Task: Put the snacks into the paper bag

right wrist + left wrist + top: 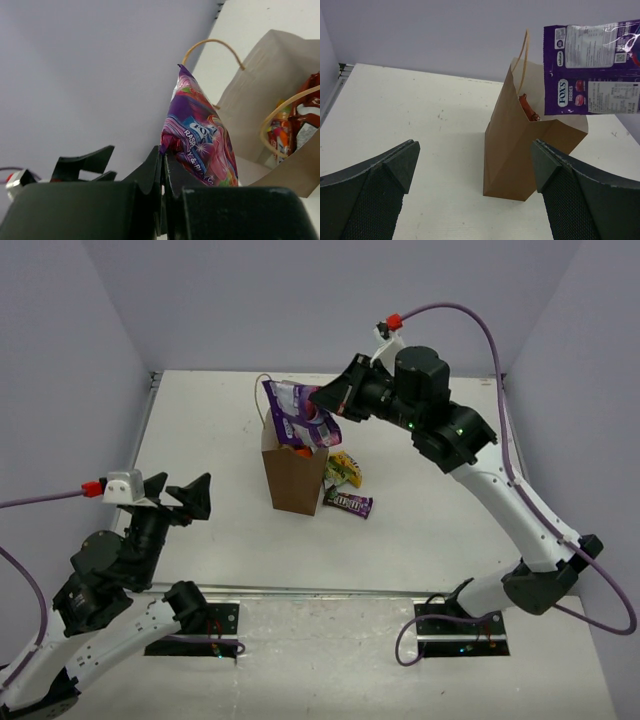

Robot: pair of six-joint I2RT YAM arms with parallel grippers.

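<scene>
Purple packet (298,418) hangs over the paper bag (295,480) mouth, pinched by the closed right gripper (324,400). Centre it over the opening, lower, then release; left gripper (187,496) stands wide open, empty.

You see only part of the purple packet (592,70) from the left wrist: the view's right edge cuts it off, and it hides the far right corner of the paper bag (515,150). From above, that packet covers most of the bag's mouth, leaving just an orange sliver (303,451) of the contents. The print on the yellow-green packet (347,470) and the dark brown candy (348,503) is too small to read.
</scene>
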